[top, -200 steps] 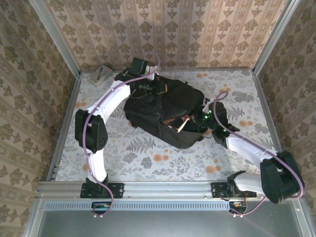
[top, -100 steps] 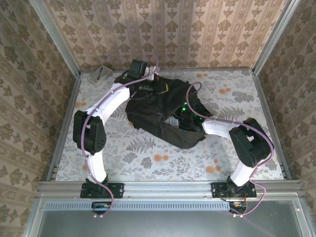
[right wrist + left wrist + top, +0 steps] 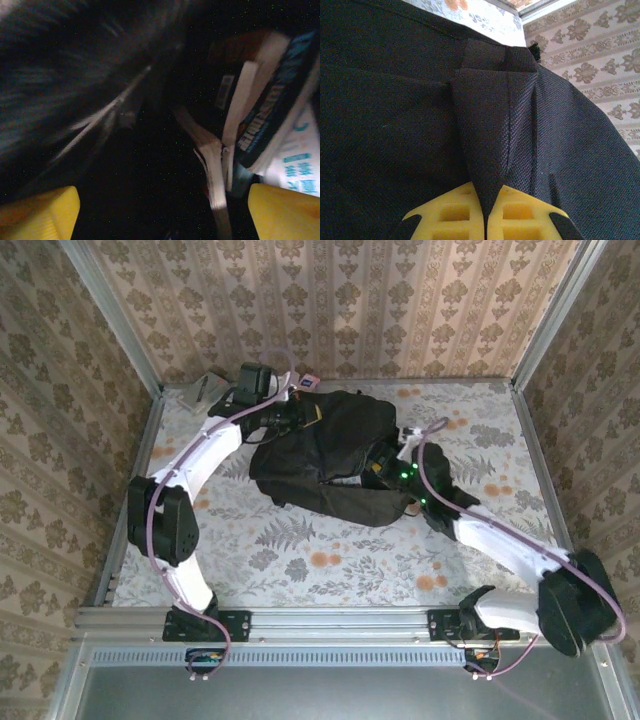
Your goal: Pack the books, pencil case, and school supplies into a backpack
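The black backpack (image 3: 330,455) lies in the middle of the table. My left gripper (image 3: 300,415) is at its back left edge, yellow fingers (image 3: 455,215) shut on a raised fold of the backpack's fabric (image 3: 490,150). My right gripper (image 3: 385,468) reaches into the bag's opening from the right. In the right wrist view its fingers (image 3: 40,212) stand wide apart with nothing between them. Books (image 3: 250,125) stand on edge inside the dark bag, just ahead of the right finger. A tiny pink-white packet (image 3: 307,383) lies by the back wall.
A flat grey item (image 3: 205,390) with a dark strip lies in the back left corner; I cannot tell whether it is the pencil case. Metal rails (image 3: 140,480) and patterned walls close in the table. Bare floral tabletop (image 3: 320,560) lies in front of the bag.
The right gripper pushed into the bag and opened; the book seen at the opening is now inside. The left arm swung left and back, pulling the fabric fold with it.
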Controlling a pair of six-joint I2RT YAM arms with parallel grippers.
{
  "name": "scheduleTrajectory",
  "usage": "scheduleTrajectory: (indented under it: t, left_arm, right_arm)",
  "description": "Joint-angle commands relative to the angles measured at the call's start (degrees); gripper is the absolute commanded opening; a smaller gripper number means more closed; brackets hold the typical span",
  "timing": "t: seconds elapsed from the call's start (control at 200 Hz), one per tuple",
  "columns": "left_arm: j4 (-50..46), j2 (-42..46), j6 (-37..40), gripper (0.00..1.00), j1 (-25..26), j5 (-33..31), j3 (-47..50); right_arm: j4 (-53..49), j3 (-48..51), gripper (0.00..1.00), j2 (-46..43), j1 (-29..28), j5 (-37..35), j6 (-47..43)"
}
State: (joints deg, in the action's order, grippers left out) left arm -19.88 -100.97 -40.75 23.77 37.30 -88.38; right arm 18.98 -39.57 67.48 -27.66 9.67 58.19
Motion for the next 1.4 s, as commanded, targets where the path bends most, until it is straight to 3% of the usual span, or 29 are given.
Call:
scheduleTrajectory:
  t: [0.0, 0.195, 0.455, 0.585, 0.705, 0.97, 1.08, 1.155, 1.265, 1.395]
  left_arm:
    - [6.1, 5.1, -0.5, 0.00, -0.3, 0.6, 0.8]
    - [7.5, 5.2, -0.6, 0.00, 2.9, -1.8, 5.4]
    - [13.5, 3.2, -6.0, 0.00, 10.7, -5.2, 11.3]
    - [15.6, 2.0, -7.4, 0.00, 15.0, -5.4, 10.9]
    - [10.8, -1.0, -4.1, 0.00, 18.1, -6.7, 5.6]
    - [2.8, -11.1, 2.8, 0.00, 18.6, -5.5, -8.2]
    - [-3.0, -11.8, 6.7, 0.40, 18.4, -7.6, -13.6]
    - [-8.7, -10.9, 11.0, 0.57, 17.3, -11.6, -17.2]
    - [-15.0, -11.0, 15.5, 0.66, 13.0, -15.8, -22.2]
    - [-22.8, -17.3, 21.0, 0.66, 7.9, -23.5, -33.0]
  right_arm:
    - [-9.8, 4.1, 0.87, -6.6, 2.5, -4.3, -4.2]
    - [-20.9, 6.3, 0.83, -19.6, 6.0, -9.8, -6.5]
    - [-37.4, 0.5, 0.79, -26.8, 7.3, -27.7, -8.9]
    - [-37.4, -2.5, 0.78, -25.3, 7.3, -27.9, -11.8]
    - [-36.2, -3.8, 0.78, -23.4, 7.3, -27.9, -12.8]
    - [-34.7, -7.0, 0.78, -19.7, 7.3, -24.8, -14.8]
    - [-35.4, -8.7, 0.79, -19.4, 7.4, -24.0, -16.3]
    - [-36.0, -9.8, 0.79, -19.2, 7.4, -23.6, -17.3]
    - [-34.9, -10.0, 0.76, -18.3, 7.3, -21.6, -18.4]
    - [-32.4, -10.7, 0.68, -14.5, 7.4, -16.7, -18.9]
